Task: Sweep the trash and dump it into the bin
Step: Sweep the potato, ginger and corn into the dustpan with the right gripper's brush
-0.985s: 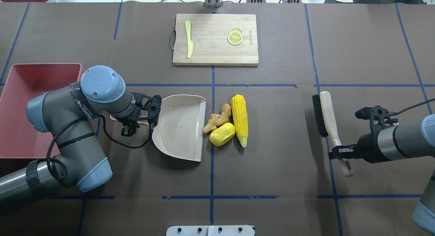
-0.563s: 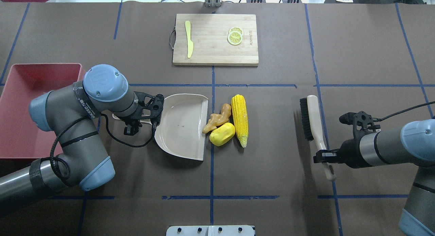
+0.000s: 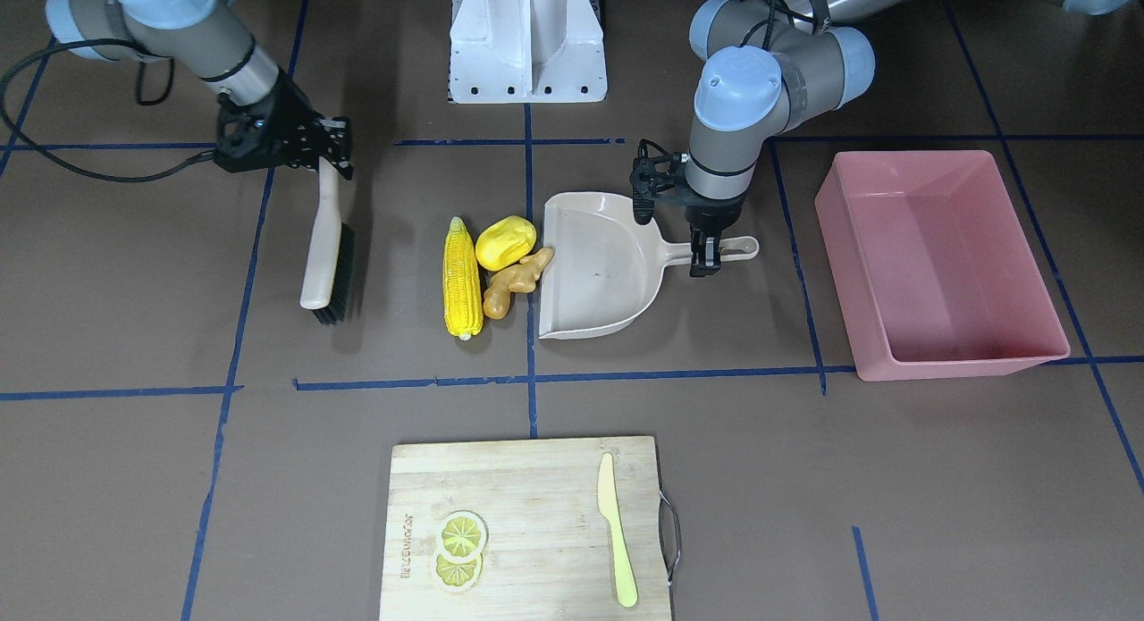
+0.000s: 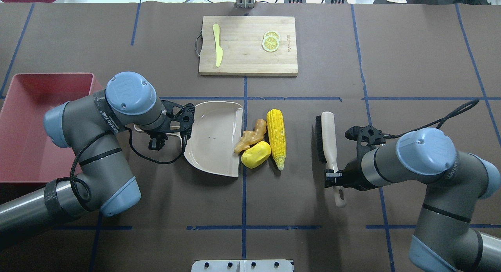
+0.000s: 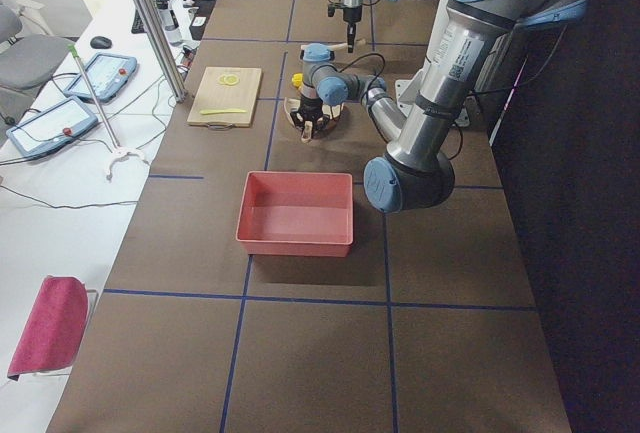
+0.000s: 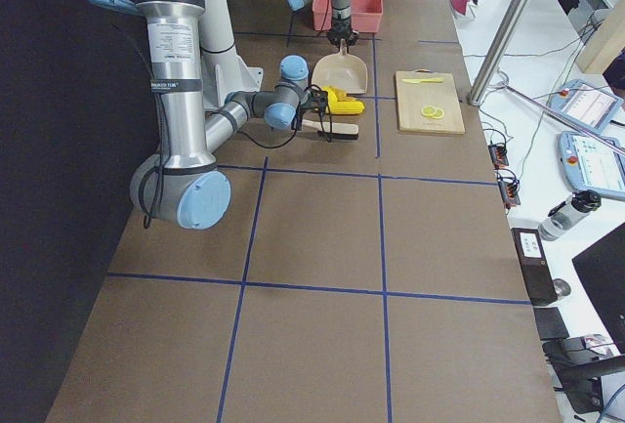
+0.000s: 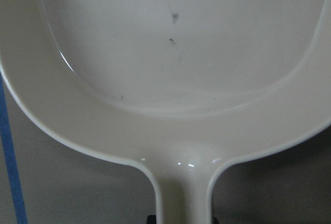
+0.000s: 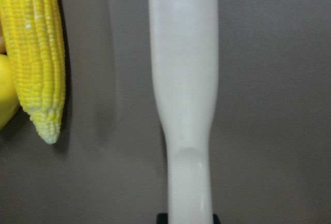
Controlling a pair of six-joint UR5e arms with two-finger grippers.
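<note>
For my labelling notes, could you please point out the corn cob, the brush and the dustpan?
corn cob point(image 4: 276, 139): overhead exterior view, middle of cob
brush point(image 4: 329, 137): overhead exterior view, pale back
dustpan point(image 4: 213, 141): overhead exterior view, bare pan floor

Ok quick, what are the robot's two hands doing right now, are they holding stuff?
Left gripper: closed, holding the dustpan by its handle.
Right gripper: closed, holding the brush by its handle.
</note>
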